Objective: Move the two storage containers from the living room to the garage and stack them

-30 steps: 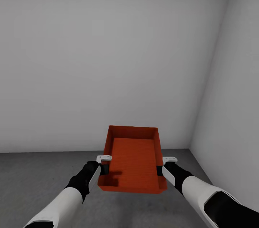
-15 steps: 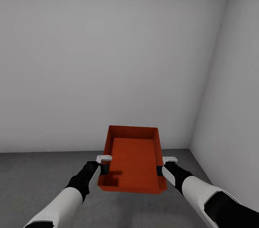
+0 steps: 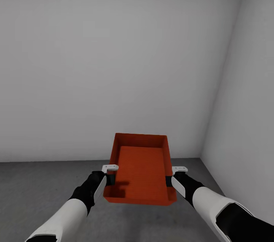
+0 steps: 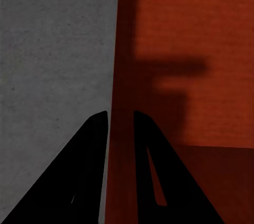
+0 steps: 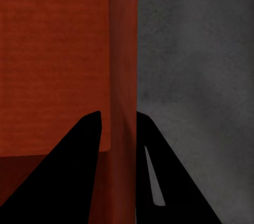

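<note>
Above the floor (image 3: 34,185) near the garage corner, the left pincer (image 3: 110,175) and the right pincer (image 3: 171,176) each clamp a side wall of the storage container (image 3: 140,167), so it should go down level, both arms together.

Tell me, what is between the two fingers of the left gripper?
The left side wall of the storage container stands between the left gripper fingers, one finger inside and one outside, as the left wrist view shows.
</note>
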